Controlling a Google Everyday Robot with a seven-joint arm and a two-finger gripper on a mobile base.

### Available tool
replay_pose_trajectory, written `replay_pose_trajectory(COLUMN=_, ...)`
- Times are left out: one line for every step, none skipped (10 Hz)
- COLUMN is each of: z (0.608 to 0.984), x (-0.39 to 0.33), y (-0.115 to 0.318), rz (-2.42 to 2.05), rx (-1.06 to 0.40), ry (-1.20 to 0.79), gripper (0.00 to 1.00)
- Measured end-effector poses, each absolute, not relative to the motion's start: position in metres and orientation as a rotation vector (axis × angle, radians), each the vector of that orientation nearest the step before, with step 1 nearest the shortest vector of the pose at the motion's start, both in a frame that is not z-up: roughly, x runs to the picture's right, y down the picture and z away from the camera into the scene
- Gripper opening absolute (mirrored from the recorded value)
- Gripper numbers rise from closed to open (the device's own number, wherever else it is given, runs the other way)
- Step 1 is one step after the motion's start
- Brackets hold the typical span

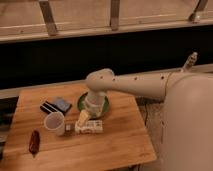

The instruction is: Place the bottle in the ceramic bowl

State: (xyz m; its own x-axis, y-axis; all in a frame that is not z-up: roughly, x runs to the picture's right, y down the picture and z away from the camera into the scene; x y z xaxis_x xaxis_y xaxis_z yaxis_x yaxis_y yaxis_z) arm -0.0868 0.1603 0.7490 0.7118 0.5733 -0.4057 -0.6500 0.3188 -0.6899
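Note:
The bottle (90,126) is white-cream and lies on its side on the wooden table (115,145), its white cap pointing left toward the white cup. The green ceramic bowl (104,106) sits just behind it, largely hidden by my arm's wrist. My gripper (83,118) reaches down from the wrist at the bowl's front left edge, right above the left part of the bottle. I cannot tell whether it touches the bottle.
A white cup (54,121) stands left of the bottle. A red object (34,141) lies near the table's front left corner. A dark striped packet (48,107) and a blue-grey packet (62,104) lie behind the cup. A dark wall and railing run behind the table.

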Motion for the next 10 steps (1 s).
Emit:
replay_pose_trajectory(z=0.749, x=-0.087, y=0.160, rz=0.795, rx=-0.950, ry=0.087, gripper=0.70)
replay_pose_trajectory(z=0.749, x=-0.087, y=0.160, rz=0.794, rx=-0.951, ry=0.088, gripper=0.70)
replay_pose_trajectory(z=0.749, x=-0.087, y=0.160, rz=0.793, rx=-0.951, ry=0.089, gripper=0.70)
replay_pose_trajectory(z=0.749, x=-0.087, y=0.160, rz=0.794, rx=-0.954, ry=0.090, gripper=0.70)
replay_pose_trajectory(z=0.752, x=-0.086, y=0.162, rz=0.799, rx=-0.962, ry=0.089, gripper=0.70)
replay_pose_trajectory(z=0.758, x=-0.084, y=0.166, rz=0.811, rx=-0.973, ry=0.093, gripper=0.70)
replay_pose_trajectory(z=0.767, x=-0.081, y=0.171, rz=0.823, rx=-0.979, ry=0.097, gripper=0.70)
replay_pose_trajectory(z=0.771, x=-0.081, y=0.173, rz=0.828, rx=-0.982, ry=0.101, gripper=0.70)
replay_pose_trajectory(z=0.771, x=-0.081, y=0.173, rz=0.834, rx=-0.983, ry=0.107, gripper=0.70)
replay_pose_trajectory(z=0.772, x=-0.080, y=0.172, rz=0.838, rx=-0.977, ry=0.115, gripper=0.70)
